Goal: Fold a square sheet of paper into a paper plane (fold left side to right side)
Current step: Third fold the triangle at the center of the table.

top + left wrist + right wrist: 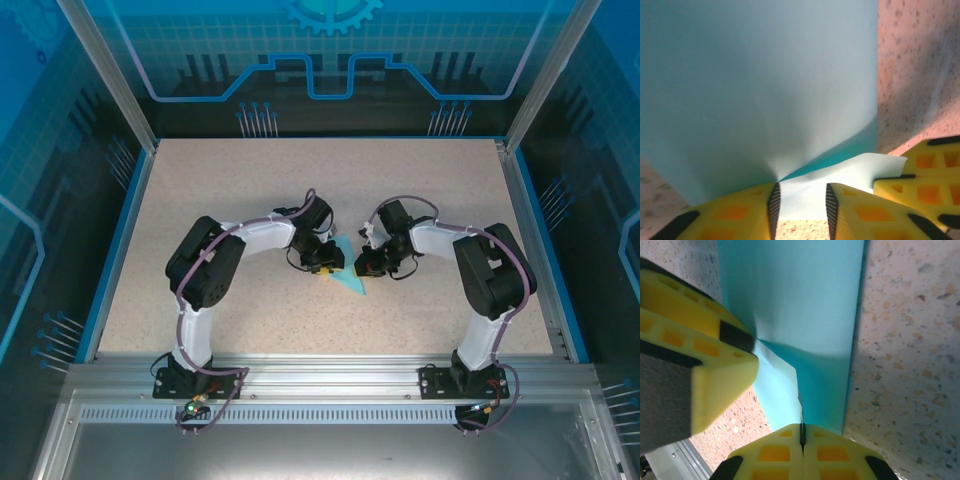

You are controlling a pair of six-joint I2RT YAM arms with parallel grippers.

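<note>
Looking at my feeds right now: the paper (pixel 350 278) is a folded light-blue piece lying on the speckled table (pixel 250 180), about mid-table, right between the two arms. My right gripper (pixel 801 437) is clamped tight, and the pale flap of the paper runs straight into the seam between its fingers, so it's pinching that edge. My left gripper (pixel 801 205) sits just left of it with its jaws parted. A bit of the flap lies in the gap, but the pads (pixel 774 202) aren't squeezing it.
</note>
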